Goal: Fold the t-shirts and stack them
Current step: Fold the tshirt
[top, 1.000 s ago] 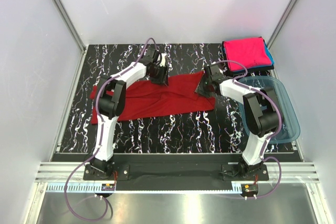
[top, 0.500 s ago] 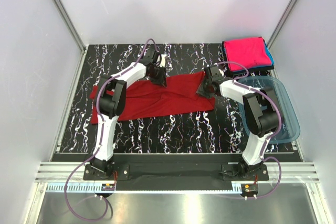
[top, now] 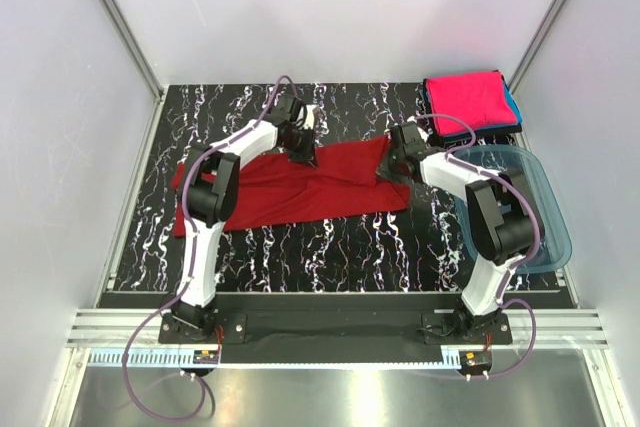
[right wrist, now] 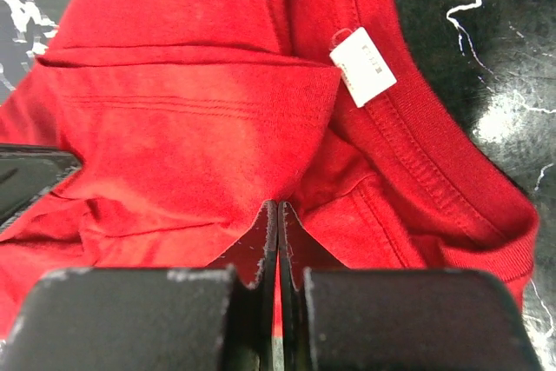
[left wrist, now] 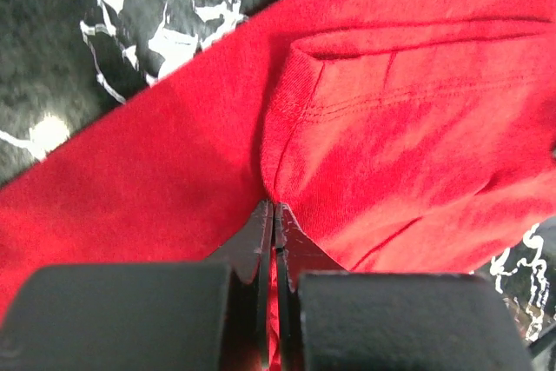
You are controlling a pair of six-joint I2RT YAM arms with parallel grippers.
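left pincer [left wrist: 274, 215] pinching red t-shirt [top: 330, 182] fold | right pincer [right wrist: 277, 210] pinching it beside neck label [right wrist: 362, 65]

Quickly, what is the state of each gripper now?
Left gripper: closed on the dark red cotton t-shirt.
Right gripper: closed on the same t-shirt.

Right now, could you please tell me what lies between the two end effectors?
Only the dark red t-shirt: in the top view a folded part of it spans from the left end effector to the right end effector, both pinching it.
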